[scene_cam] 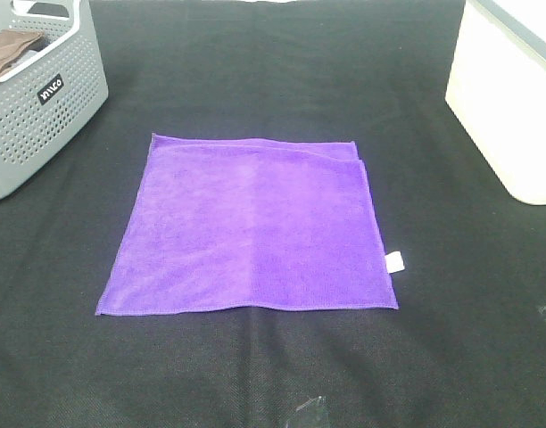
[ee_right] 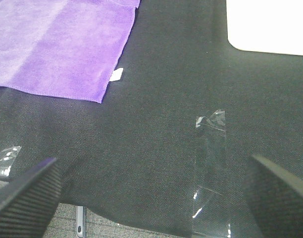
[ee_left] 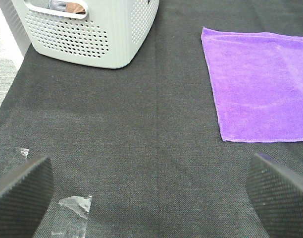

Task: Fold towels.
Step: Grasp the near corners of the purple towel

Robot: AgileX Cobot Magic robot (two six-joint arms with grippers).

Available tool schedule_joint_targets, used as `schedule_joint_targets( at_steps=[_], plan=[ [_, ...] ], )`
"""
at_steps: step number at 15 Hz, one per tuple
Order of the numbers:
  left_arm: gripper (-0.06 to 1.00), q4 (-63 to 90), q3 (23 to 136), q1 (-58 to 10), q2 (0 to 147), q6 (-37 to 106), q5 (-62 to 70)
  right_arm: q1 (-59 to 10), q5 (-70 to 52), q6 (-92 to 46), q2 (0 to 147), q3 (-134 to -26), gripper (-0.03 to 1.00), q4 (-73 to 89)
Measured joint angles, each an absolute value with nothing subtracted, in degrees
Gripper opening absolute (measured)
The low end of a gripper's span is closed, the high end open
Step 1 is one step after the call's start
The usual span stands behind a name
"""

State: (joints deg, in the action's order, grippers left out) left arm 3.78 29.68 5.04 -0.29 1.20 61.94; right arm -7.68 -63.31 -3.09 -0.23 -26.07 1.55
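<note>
A purple towel (scene_cam: 251,227) lies flat in the middle of the black table, folded over once, with a doubled edge along its far right side and a small white tag (scene_cam: 394,262) at its right edge. It also shows in the left wrist view (ee_left: 260,84) and the right wrist view (ee_right: 57,44). Neither arm shows in the high view. My left gripper (ee_left: 151,193) is open and empty over bare cloth left of the towel. My right gripper (ee_right: 156,193) is open and empty near the table's front edge, right of the towel.
A grey perforated basket (scene_cam: 41,98) with a brown cloth (scene_cam: 10,52) inside stands at the back left, also in the left wrist view (ee_left: 92,29). A white bin (scene_cam: 509,98) stands at the back right. Clear tape strips (ee_right: 211,148) stick to the black table cover (scene_cam: 255,374).
</note>
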Motion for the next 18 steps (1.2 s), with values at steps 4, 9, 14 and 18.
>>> schedule_joint_targets(
  at_steps=[4,9,14,18],
  plan=[
    [0.99,3.8,29.7,5.0,-0.3,1.2,61.9,-7.7,-63.3,-3.1,-0.2,-26.1,0.94,1.5],
    [0.99,3.8,29.7,5.0,-0.3,1.2,61.9,-7.7,-63.3,-3.1,-0.2,-26.1,0.94,1.5],
    [0.99,3.8,29.7,5.0,-0.3,1.2,61.9,-7.7,-63.3,-3.1,-0.2,-26.1,0.94,1.5],
    [0.99,3.8,29.7,5.0,-0.3,1.2,61.9,-7.7,-63.3,-3.1,-0.2,-26.1,0.94,1.5]
  ],
)
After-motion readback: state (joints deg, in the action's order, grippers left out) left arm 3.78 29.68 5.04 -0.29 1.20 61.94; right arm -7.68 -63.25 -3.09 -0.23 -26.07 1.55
